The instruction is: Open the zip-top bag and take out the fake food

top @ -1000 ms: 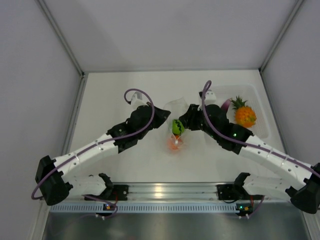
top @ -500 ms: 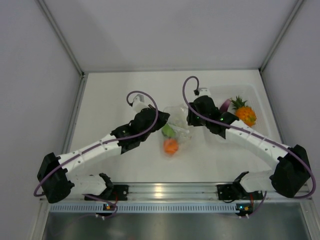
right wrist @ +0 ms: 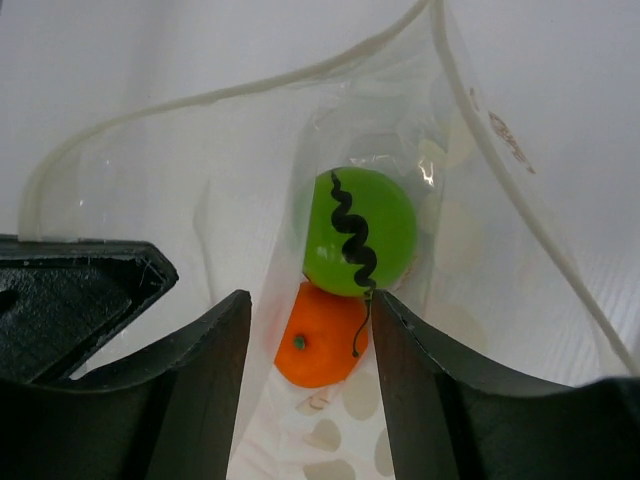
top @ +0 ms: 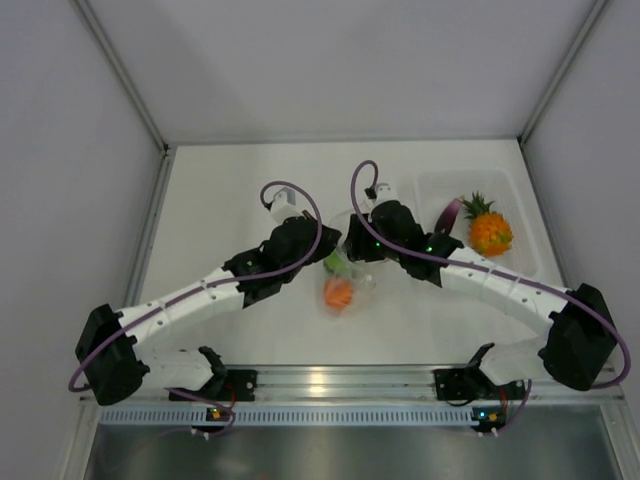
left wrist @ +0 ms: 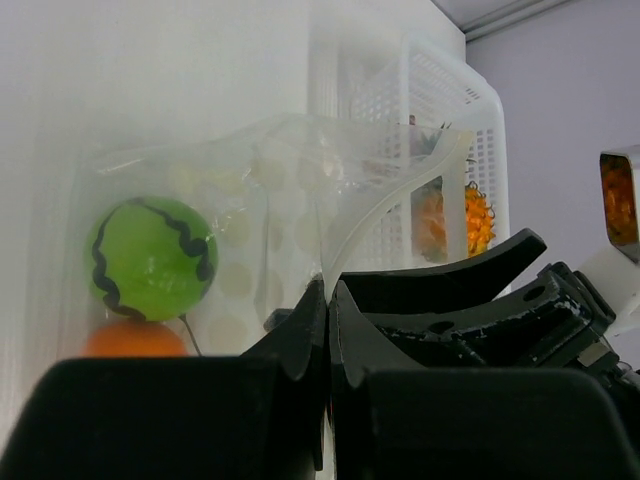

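Observation:
The zip-top bag point(top: 350, 270) lies mid-table, clear with white dots, its mouth pulled open. Inside are the green ball point(top: 335, 263) and the small orange point(top: 338, 293), also seen in the left wrist view as the ball point(left wrist: 152, 258) and the orange point(left wrist: 133, 340). My left gripper point(left wrist: 328, 292) is shut on the bag's rim point(left wrist: 370, 215). My right gripper point(right wrist: 312, 300) is open over the bag's mouth, its jaws on either side of the orange point(right wrist: 322, 345), below the ball point(right wrist: 360, 232). The pineapple point(top: 491, 230) and purple eggplant point(top: 450, 212) lie in the tray.
A rigid clear tray point(top: 520, 200) stands at the right, close behind the right arm; it shows in the left wrist view point(left wrist: 440, 120) just beyond the bag. Grey walls close in the table on three sides.
My right gripper has come down at the bag's mouth. The bag, with the ball and orange in it, has shifted slightly left. The left gripper keeps its hold.

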{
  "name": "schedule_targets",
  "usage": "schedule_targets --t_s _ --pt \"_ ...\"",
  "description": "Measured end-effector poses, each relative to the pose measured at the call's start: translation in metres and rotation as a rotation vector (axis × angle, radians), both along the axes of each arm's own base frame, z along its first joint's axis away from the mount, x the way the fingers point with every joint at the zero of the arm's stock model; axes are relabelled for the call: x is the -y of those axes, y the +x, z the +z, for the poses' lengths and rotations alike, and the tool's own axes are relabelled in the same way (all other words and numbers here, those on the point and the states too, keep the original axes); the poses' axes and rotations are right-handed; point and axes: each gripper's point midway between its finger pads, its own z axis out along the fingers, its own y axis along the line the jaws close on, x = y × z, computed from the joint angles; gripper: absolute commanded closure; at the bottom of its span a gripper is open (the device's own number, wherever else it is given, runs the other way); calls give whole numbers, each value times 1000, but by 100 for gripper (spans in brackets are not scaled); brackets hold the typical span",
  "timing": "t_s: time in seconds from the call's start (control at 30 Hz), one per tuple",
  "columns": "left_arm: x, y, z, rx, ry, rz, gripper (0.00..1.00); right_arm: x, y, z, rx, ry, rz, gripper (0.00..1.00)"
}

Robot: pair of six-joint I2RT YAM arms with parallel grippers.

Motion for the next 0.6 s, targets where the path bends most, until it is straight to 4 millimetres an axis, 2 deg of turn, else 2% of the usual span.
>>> schedule_targets --t_s 0.13,0.3,0.4,0.5,0.6 --pt "-1 -5 -5 1 17 -16 100 -4 1 -12 -3 26 -56 47" --pt "-9 -14 -16 -9 44 -23 100 -7 4 -41 -40 -13 -101 47" --pt "-14 -17 -16 -5 60 -25 100 -11 1 -59 -65 -51 -100 46" --pt "-18 -19 -10 9 63 -28 100 -14 -2 -67 -72 -71 -105 46" --pt "-22 -21 -5 26 75 -32 100 -18 -2 -65 -62 -60 -109 46"
